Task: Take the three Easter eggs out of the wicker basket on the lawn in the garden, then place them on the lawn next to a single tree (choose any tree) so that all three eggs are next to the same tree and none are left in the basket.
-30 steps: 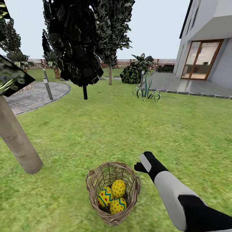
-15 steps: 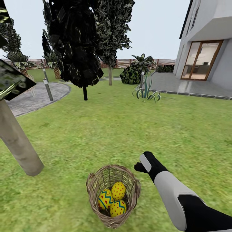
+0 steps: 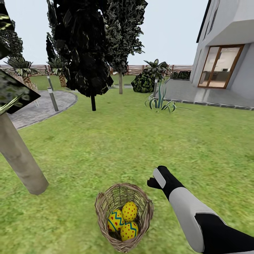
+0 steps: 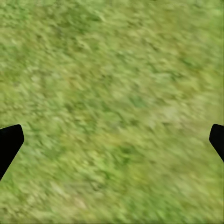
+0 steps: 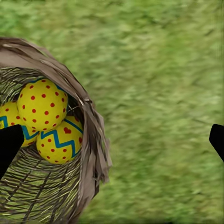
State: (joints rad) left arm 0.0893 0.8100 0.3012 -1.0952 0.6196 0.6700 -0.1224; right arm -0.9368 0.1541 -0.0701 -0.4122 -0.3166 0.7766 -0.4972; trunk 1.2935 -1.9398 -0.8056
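The wicker basket [image 3: 100, 206] stands on the lawn [image 3: 141, 141] at the bottom centre of the head view. Inside lie three Easter eggs: a red-dotted one [image 3: 129, 210] on top and two with blue zigzags [image 3: 115, 220] [image 3: 129, 230]. My right gripper [image 3: 155, 180] hovers just right of the basket's rim. In the right wrist view this gripper [image 5: 112, 142] is open, with the basket [image 5: 91, 135] and eggs [image 5: 42, 103] [image 5: 59, 140] toward one finger. My left gripper [image 4: 112, 144] is open over bare grass. The tree [image 3: 21, 158] leans at the left.
A dark-foliage tree [image 3: 92, 102] and a spiky plant [image 3: 160, 100] stand further out on the grass. A round stone area [image 3: 42, 106] lies at the back left. The grey patio [image 3: 208, 93] and the house [image 3: 225, 46] are at the right.
The whole view has shifted a little: basket and pale trunk sit slightly lower in the picture, so the camera moved. My right arm holds the same pose.
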